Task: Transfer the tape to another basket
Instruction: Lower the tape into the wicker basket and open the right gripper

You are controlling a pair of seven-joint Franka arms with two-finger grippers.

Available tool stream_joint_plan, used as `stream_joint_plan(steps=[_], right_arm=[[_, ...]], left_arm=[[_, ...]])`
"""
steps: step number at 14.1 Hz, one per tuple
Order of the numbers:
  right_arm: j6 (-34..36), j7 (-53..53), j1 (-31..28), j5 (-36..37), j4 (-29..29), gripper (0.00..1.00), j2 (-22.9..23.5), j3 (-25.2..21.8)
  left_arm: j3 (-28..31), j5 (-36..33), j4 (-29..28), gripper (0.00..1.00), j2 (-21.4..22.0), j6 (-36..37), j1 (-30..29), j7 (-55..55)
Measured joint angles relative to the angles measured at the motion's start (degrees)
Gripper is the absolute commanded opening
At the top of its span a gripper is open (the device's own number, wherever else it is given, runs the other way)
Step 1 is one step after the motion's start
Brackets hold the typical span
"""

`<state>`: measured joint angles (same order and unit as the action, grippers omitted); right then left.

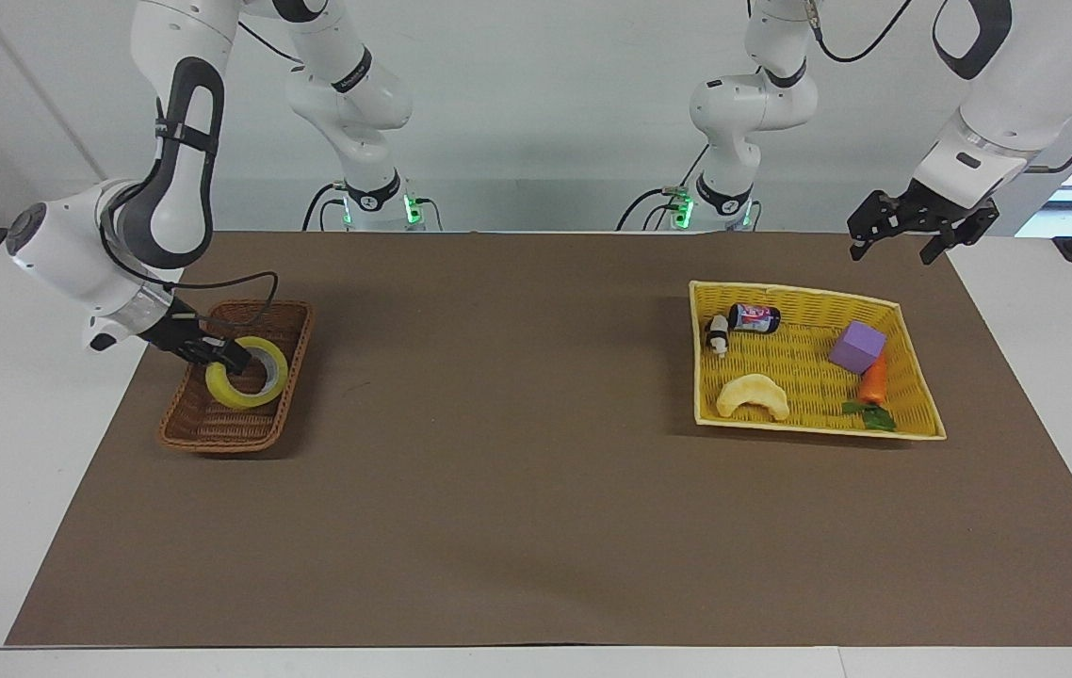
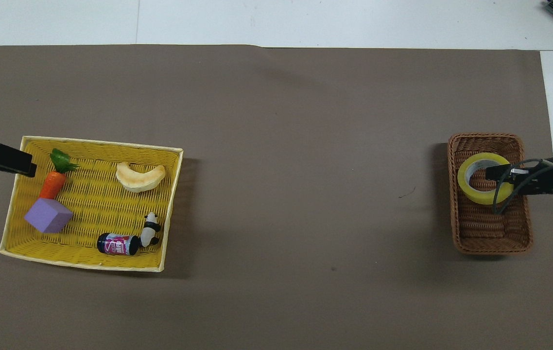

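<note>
The yellow tape sits low in the dark-brown wicker basket, in the half farther from the robots. My right gripper is opening at the tape's rim, with one finger inside the ring. The overhead view shows the same: right gripper, tape, basket. My left gripper is open and empty. It hangs in the air over the edge of the yellow basket at the left arm's end of the table and waits; it also shows in the overhead view.
The yellow basket holds a pale croissant toy, a carrot, a purple cube, a small dark bottle and a panda figure. A brown mat covers the table between the baskets.
</note>
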<state>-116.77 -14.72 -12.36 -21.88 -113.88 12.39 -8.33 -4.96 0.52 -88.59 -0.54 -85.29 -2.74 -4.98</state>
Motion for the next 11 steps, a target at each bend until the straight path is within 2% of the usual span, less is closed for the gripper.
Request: stream_joint_plan(steps=[6,11], right_arm=[[0.0,0.0,0.3,0.0,1.3,1.00,0.0,0.2],[0.0,2.6,3.4,1.7,8.7,1.00,-0.6,0.5]], left_arm=[[0.0,0.0,0.0,1.00,0.0,0.0,0.0,0.0],[0.0,0.0,0.0,1.00,0.0,0.0,0.0,0.0]])
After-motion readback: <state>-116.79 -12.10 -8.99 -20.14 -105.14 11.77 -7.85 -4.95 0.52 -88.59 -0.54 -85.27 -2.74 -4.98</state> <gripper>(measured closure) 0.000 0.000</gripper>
